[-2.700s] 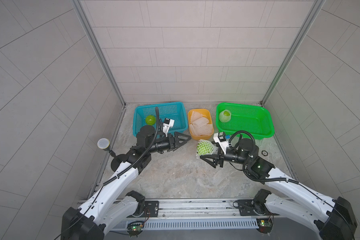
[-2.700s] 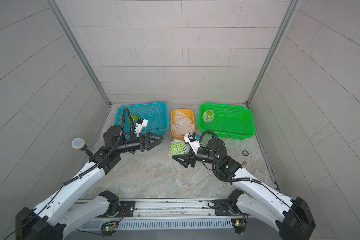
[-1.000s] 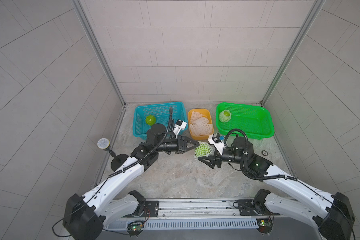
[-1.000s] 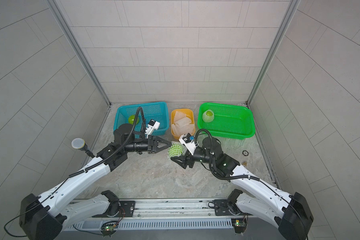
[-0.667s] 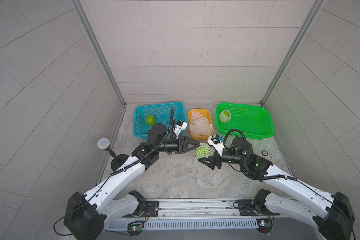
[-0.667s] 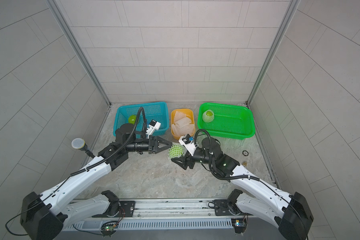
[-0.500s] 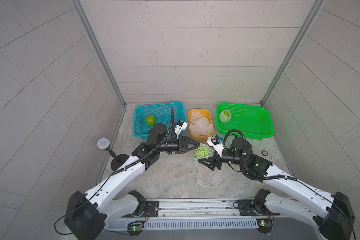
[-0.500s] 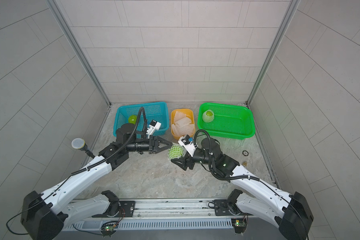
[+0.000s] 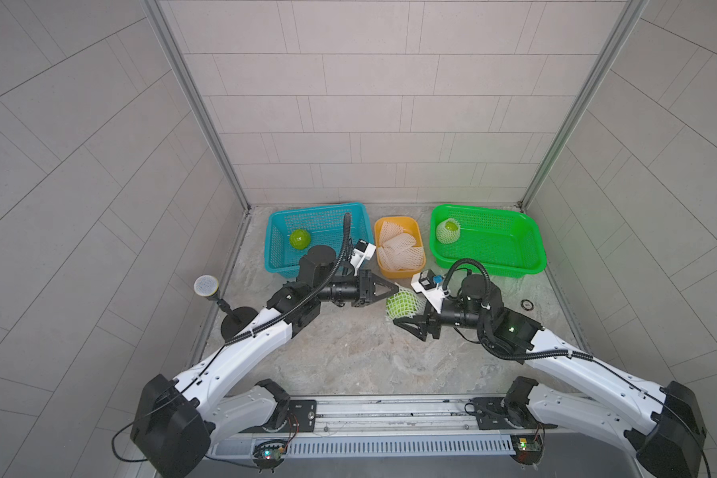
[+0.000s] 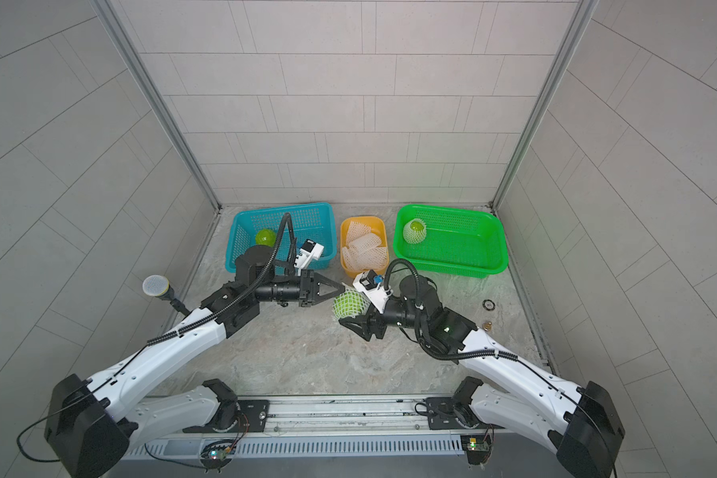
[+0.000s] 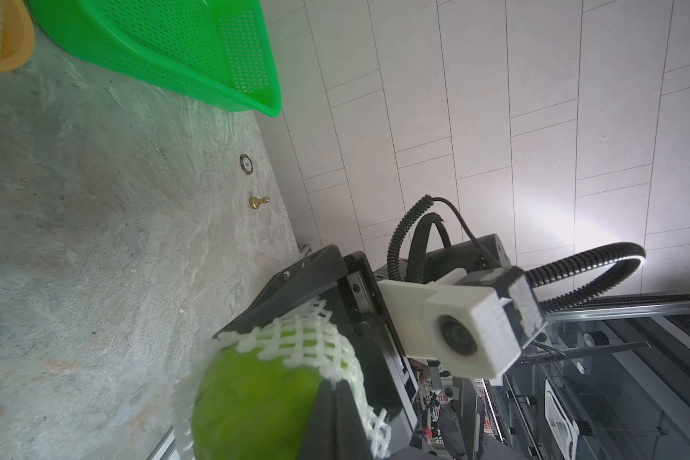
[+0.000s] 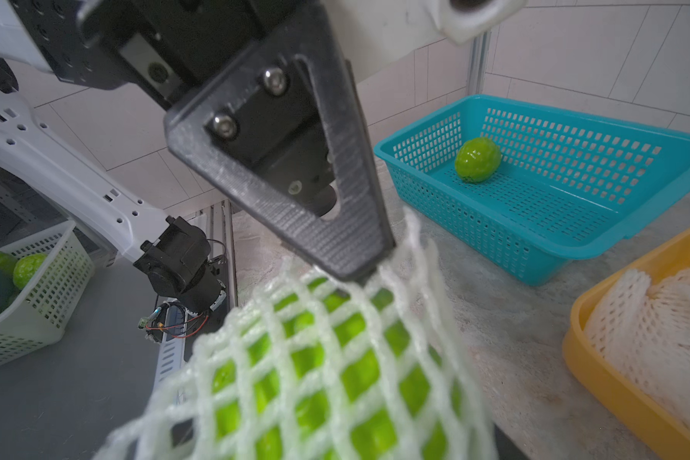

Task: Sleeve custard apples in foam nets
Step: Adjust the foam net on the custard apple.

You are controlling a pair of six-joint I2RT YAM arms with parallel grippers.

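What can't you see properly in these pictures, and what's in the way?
Right gripper: one finger hidden under its camera mount, both top views.
Custard apple: blurred behind its foam net, too close, right wrist view.
White basket: cut by that view's edge; fruit uncountable.
Gold thing: too small to name in a top view.

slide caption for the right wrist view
Left hand pinching the foam net stretched over a custard apple, teal basket behind
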